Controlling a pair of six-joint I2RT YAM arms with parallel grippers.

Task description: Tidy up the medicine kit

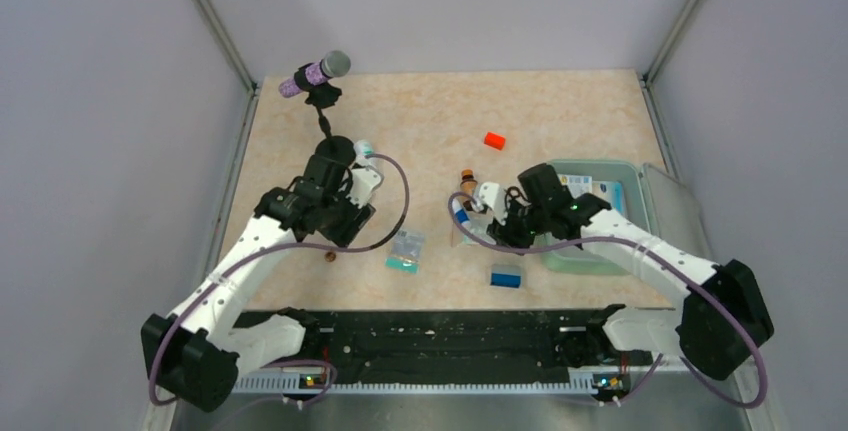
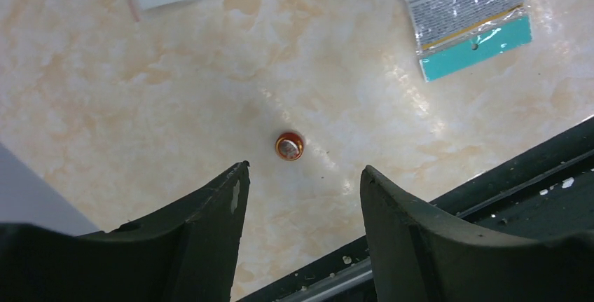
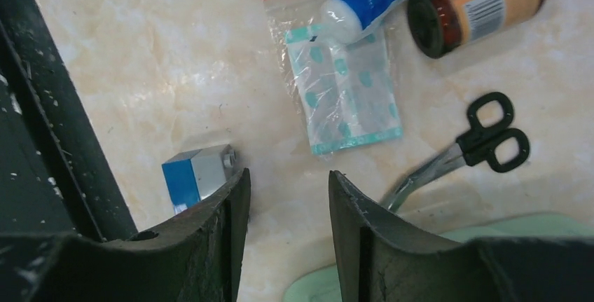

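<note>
Hovering over small red round item, L jaws spread; R jaws apart, empty, by medicine kit.

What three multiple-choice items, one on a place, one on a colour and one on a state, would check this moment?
1. Where is the orange block?
A. on a shelf
B. on the table, apart from the green case
C. on the floor

2. What colour are the handles of the scissors?
A. red
B. yellow
C. black

3. How is the left gripper?
A. open, nothing between its fingers
B. shut on a spoon
C. shut on a cup

Answers: B, the top view shows it alone on the table; C, the right wrist view shows black loops; A, the left wrist view shows the fingers apart over the table.
</note>
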